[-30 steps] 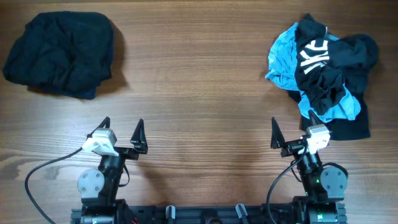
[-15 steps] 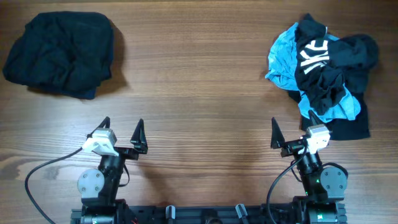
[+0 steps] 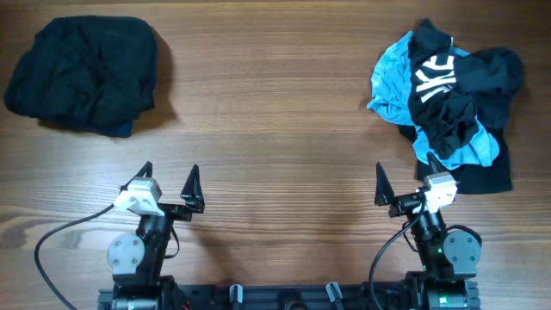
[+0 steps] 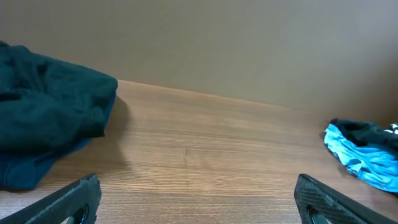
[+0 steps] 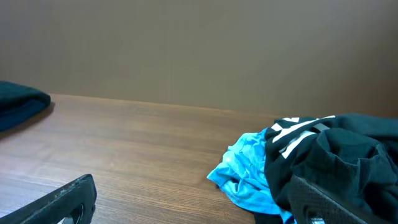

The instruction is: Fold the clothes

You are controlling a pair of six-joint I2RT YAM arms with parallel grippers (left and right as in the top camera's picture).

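Folding: not started, it seems.
Black heap (image 3: 82, 76): crumpled.
Blue pile (image 3: 448, 99): tangled.
Left hand (image 3: 169, 172): spread, empty.
Right hand (image 3: 405, 172): spread, empty.
Still to do: everything.

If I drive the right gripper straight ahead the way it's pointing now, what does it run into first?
Most likely the light-blue and black clothes pile. It lies just ahead of the open right gripper, and the outer finger appears to be at the pile's edge. The inner finger's line looks like bare table, though depth is unclear.
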